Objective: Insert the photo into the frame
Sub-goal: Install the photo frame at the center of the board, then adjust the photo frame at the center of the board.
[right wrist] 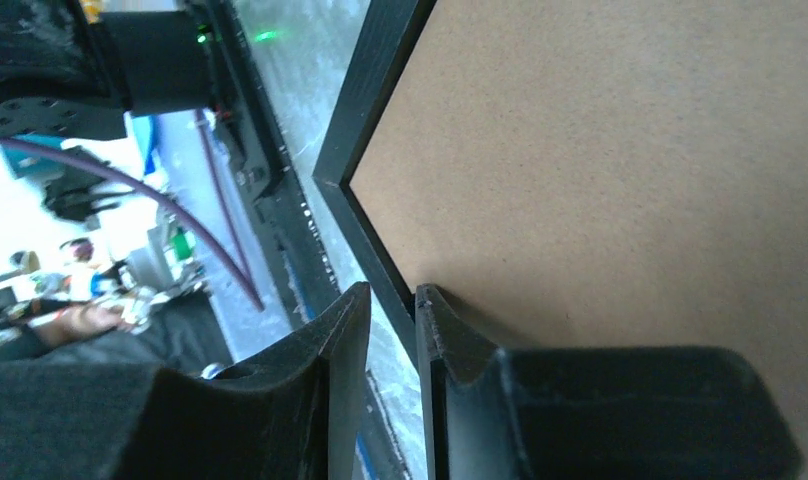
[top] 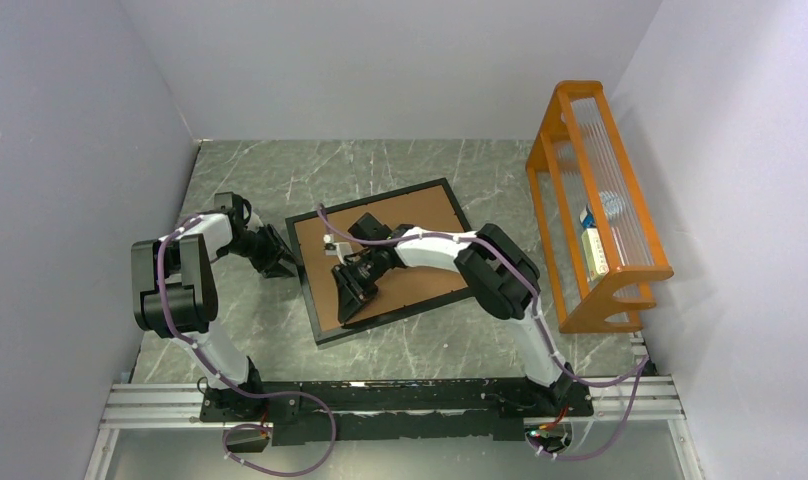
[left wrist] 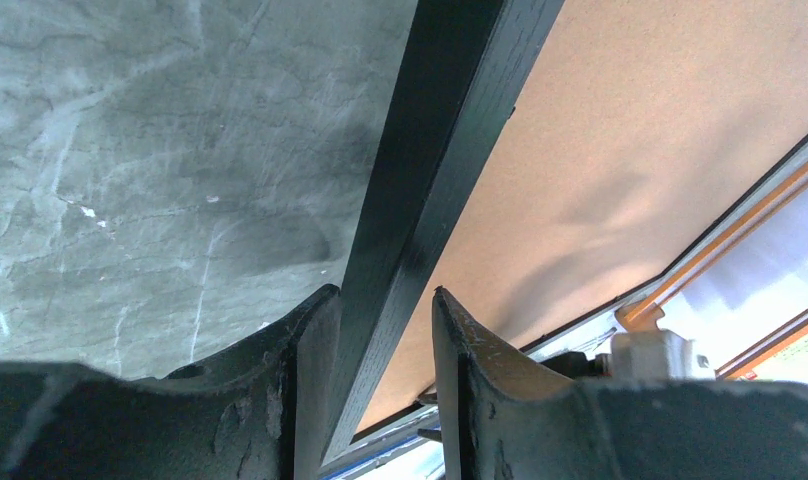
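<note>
Brown backing board (top: 420, 225) faces up inside the frame (left wrist: 430, 150), which sits askew at the middle of the grey marble-patterned table (top: 380, 165) as both arms reach in over it. The board fills the opening from rail to rail, and the photo cannot be seen in any view.

The left gripper (left wrist: 382, 300) meets the frame at its left side rail. In the left wrist view the black rail runs straight between the two fingers (left wrist: 300, 400), one on the table side and the other over the board, both pressed close against the rail in a clamp.

The right gripper (right wrist: 392, 295) works the near rail, close to the frame's near left corner. Its jaws are drawn narrow with the thin black rail pinched between them, one finger (right wrist: 540, 400) lying over the brown board and the other outside the frame above the tabletop. Purple cable (top: 365, 238) trails along the right arm across the board.

Whether either gripped edge is raised off the table cannot be told; from the overhead camera the frame looks flat.

An orange wooden rack (top: 620, 278) stands well apart along the right wall, holding a few small items too small to make out.
</note>
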`<state>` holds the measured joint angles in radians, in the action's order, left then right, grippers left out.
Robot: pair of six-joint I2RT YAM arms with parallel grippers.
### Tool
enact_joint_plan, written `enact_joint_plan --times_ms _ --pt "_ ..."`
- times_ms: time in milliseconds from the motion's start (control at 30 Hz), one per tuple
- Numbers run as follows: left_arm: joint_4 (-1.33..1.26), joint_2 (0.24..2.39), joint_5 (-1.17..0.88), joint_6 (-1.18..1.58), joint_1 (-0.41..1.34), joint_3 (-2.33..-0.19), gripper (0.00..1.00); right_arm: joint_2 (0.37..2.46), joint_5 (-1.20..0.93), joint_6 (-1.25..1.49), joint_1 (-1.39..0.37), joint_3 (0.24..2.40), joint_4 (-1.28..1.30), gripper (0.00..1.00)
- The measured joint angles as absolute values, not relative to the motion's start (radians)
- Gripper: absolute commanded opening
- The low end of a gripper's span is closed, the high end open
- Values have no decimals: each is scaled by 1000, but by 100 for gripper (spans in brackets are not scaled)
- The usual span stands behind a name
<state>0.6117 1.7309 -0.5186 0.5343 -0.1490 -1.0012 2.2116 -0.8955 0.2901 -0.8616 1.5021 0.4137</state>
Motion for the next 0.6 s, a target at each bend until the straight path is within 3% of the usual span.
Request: enact_joint_plan --times_ms 367,600 --pt "619 1732 -517 534 -149 -1003 45 2091 -540 292 -881 1418 226 32" --pt "655 1732 -511 530 -149 -1123 61 2047 -343 319 -829 1407 202 34"
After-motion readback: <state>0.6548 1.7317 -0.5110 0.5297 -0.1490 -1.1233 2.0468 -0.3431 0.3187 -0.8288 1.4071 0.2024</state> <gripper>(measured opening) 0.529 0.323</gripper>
